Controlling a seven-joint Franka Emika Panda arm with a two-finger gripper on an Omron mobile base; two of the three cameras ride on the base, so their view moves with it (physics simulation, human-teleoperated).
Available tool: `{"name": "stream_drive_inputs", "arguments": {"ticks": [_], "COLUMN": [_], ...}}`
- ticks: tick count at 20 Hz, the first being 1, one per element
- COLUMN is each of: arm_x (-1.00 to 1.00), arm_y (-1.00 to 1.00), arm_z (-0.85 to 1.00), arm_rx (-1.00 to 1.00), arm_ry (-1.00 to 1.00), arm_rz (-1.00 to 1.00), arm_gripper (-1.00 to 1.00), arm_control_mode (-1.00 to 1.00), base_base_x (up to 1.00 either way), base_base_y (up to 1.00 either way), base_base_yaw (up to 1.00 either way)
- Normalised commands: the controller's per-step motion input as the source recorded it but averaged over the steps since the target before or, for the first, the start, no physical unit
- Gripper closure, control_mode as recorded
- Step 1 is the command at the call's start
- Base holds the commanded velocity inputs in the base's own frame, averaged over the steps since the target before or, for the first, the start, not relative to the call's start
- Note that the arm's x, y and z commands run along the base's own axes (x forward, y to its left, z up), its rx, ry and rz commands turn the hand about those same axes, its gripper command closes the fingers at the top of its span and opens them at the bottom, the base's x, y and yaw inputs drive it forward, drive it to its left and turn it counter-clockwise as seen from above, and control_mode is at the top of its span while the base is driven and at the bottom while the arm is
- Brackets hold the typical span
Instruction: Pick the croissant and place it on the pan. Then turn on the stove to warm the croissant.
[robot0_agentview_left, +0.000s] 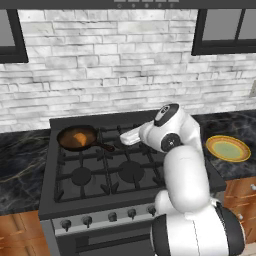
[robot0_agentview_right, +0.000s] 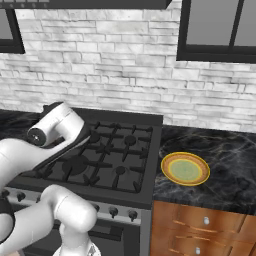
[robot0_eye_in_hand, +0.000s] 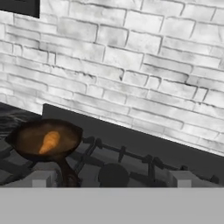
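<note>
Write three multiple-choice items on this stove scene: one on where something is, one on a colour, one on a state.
1. Where does the croissant lie?
A. on the yellow plate
B. inside the pan
C. on the counter

2. What colour is the rim of the plate on the counter right of the stove?
A. yellow
B. blue
C. white

3. How does the gripper stand?
A. shut on the croissant
B. shut on the pan's handle
C. open, holding nothing

Answers: 1 B, the orange lump sits on the pan's brown inside; 2 A, the rim is yellow around a greenish centre; 3 C, the fingertips stand wide apart with nothing between them.
</note>
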Motion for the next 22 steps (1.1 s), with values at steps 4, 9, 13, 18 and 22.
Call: {"name": "stream_drive_inputs", "arguments": {"ticks": [4, 9, 13, 18, 22], "arm_x": [-0.24, -0.13, -0.26, -0.51, -0.84], "arm_y": [0.32, 0.64, 0.77, 0.73, 0.63], "arm_z": [0.57, 0.52, 0.35, 0.20, 0.14], "arm_rx": [-0.02, -0.07, -0.15, -0.21, -0.23], "arm_ry": [0.37, 0.37, 0.34, 0.16, -0.05], "arm_rz": [0.02, 0.12, 0.14, 0.14, 0.05], "arm_gripper": [-1.00, -1.00, -1.00, -1.00, -1.00], "arm_control_mode": [-1.00, -1.00, -1.00, -1.00, -1.00], "base_base_x": [0.00, 0.00, 0.00, 0.00, 0.00], "base_base_y": [0.00, 0.00, 0.00, 0.00, 0.00], "base_base_yaw": [0.00, 0.00, 0.00, 0.00, 0.00]}}
